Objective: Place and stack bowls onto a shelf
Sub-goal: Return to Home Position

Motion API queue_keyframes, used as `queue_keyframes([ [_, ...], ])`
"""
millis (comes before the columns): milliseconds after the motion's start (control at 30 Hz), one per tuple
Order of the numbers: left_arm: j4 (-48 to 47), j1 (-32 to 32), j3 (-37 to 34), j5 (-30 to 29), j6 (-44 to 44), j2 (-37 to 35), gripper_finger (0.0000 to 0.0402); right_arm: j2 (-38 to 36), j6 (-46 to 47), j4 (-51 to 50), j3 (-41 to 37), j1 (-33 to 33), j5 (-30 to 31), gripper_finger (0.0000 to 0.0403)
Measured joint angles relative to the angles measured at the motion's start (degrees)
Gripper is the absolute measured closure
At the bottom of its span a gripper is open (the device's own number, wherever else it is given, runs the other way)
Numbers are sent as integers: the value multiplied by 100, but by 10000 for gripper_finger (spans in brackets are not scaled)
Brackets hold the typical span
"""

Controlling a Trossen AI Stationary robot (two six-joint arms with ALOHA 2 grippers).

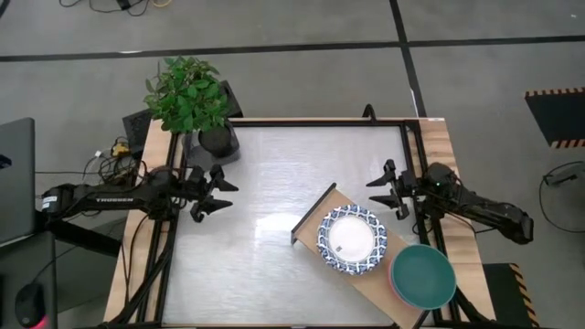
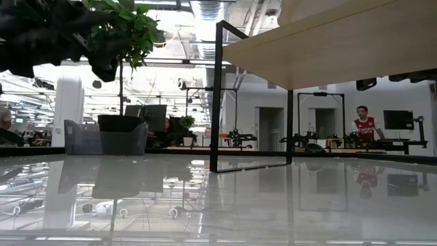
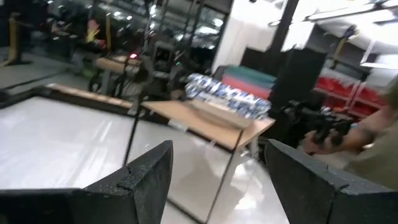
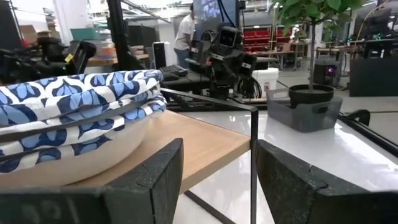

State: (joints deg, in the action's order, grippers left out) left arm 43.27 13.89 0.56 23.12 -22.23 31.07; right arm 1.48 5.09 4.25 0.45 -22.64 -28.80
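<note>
The shelf (image 1: 315, 212) is a light-wood board on thin dark legs, standing slantwise at the table's right. On it sits a stack of white bowls with blue patterned rims (image 1: 352, 239), which also shows in the right wrist view (image 4: 74, 118) and the left wrist view (image 3: 227, 99). Toward the shelf's near end a dark green bowl (image 1: 423, 277) tops a second stack, with a pink rim (image 1: 394, 289) showing under it. My left gripper (image 1: 222, 194) hangs open over the table's left side. My right gripper (image 1: 379, 192) hovers open just beyond the shelf's far end.
A potted plant (image 1: 190, 96) in a dark pot on a grey tray (image 4: 305, 107) stands at the table's far left corner. The white tabletop (image 1: 265, 265) spreads between the two arms. In the low view the shelf's board (image 2: 341, 48) and a leg (image 2: 215, 96) rise at right.
</note>
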Motion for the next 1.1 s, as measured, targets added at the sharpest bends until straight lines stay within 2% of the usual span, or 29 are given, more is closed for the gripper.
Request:
queue_keyframes([
  [233, -326, -2, -3, -569, 614, -2, 159, 0, 81, -19, 0, -6, 5, 179],
  [333, 45, -2, 4, -949, 48, 2, 159, 0, 143, -22, 0, -6, 9, 178],
  [467, 653, -17, 121, -34, -404, -366, 159, 0, 204, -29, 0, -5, 15, 178],
  [567, 679, -7, 125, -113, -508, -941, 159, 0, 197, -30, 0, -4, 44, 178],
  [667, -18, -9, 129, -542, -372, -1599, 159, 0, 195, -33, 0, -4, 44, 178],
  [867, -2560, -43, 131, -1663, -215, -3095, 159, 0, 87, -35, 0, -4, 59, 178],
  [1000, -3214, -61, 126, -1728, 483, -3046, 159, 9, 89, -39, -2, -27, 59, 178],
  [1100, -3641, -72, 5, -1895, 232, -3077, 159, 87, 13, -40, -2, -64, 61, 178],
])
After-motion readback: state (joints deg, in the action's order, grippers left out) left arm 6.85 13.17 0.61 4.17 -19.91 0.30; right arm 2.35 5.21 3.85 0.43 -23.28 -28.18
